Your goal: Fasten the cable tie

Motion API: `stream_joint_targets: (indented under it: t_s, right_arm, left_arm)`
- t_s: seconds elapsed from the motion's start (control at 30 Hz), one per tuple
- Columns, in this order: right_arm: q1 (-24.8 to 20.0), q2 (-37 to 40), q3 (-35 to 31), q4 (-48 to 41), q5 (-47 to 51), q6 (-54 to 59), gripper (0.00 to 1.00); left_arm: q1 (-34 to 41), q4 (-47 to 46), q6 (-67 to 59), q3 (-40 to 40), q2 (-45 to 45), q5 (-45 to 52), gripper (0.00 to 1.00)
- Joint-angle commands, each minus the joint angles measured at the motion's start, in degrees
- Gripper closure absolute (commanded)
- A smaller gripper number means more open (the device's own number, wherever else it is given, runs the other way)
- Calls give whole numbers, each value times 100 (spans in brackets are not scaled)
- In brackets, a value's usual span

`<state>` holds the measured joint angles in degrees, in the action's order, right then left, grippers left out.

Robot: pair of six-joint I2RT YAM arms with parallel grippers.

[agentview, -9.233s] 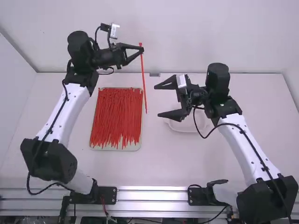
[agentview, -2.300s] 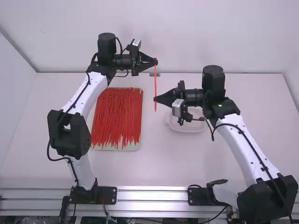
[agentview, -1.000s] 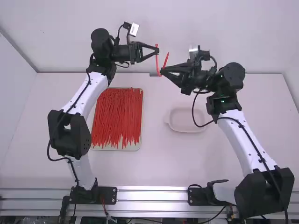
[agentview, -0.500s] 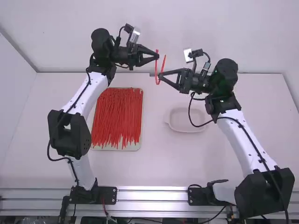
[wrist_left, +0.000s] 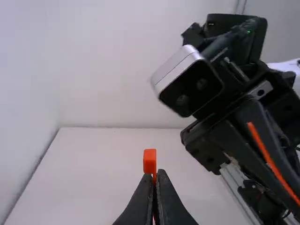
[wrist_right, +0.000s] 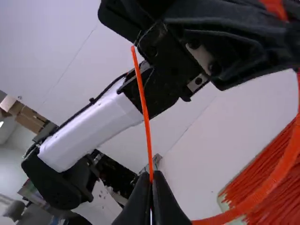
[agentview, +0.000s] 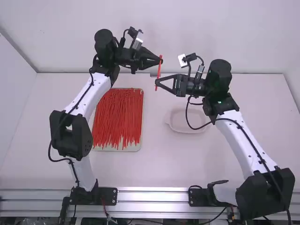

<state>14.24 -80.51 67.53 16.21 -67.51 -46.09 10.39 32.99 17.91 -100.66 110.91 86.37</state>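
Note:
A red cable tie (agentview: 158,72) hangs in the air above the back of the table, held at both ends. My left gripper (agentview: 158,59) is shut on its upper end, just below the square head (wrist_left: 149,160). Just below and to the right, my right gripper (agentview: 157,84) is shut on the tail. The strap (wrist_right: 142,110) runs in a wide curve from my right gripper (wrist_right: 150,187) up towards the left gripper's black fingers (wrist_right: 187,51). From my left gripper (wrist_left: 153,194), the right gripper's body (wrist_left: 225,140) stands close, with the strap (wrist_left: 268,157) lying along it.
A tray (agentview: 139,148) with many loose red cable ties (agentview: 118,117) lies on the table at the left. A shallow white dish (agentview: 187,122) sits below the right arm. The table's front half is bare.
The right gripper took the tie's tail, bent it upward, then came back down and left. The strap, bowed half a second ago, is still bowed. The left gripper has kept hold of the head end.

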Motion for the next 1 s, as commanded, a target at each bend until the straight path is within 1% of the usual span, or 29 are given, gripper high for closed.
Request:
stream_joint_targets:
  t_s: [0.0, 0.13, 0.3, 0.5, 0.67, 0.97]
  right_arm:
    - [17, 24, 179, -35, -13, 7, 100]
    - [-7, 24, 179, -164, -11, -42, 100]
    - [83, 24, 179, -212, 13, -42, 100]
    - [87, 24, 179, -212, 120, -61, 100]
    - [-7, 24, 179, -210, 291, -63, 100]
    - [42, 24, 179, -208, 308, -59, 100]
  left_arm:
    - [20, 216, -105, -160, -13, 293, 98]
    - [-11, 470, -105, -160, -13, 319, 98]
    - [42, 675, -101, -160, -13, 319, 98]
    - [85, 669, -101, -160, -13, 330, 98]
    - [87, 675, -109, -160, -13, 319, 98]
    - [168, 988, -83, -160, -13, 332, 98]
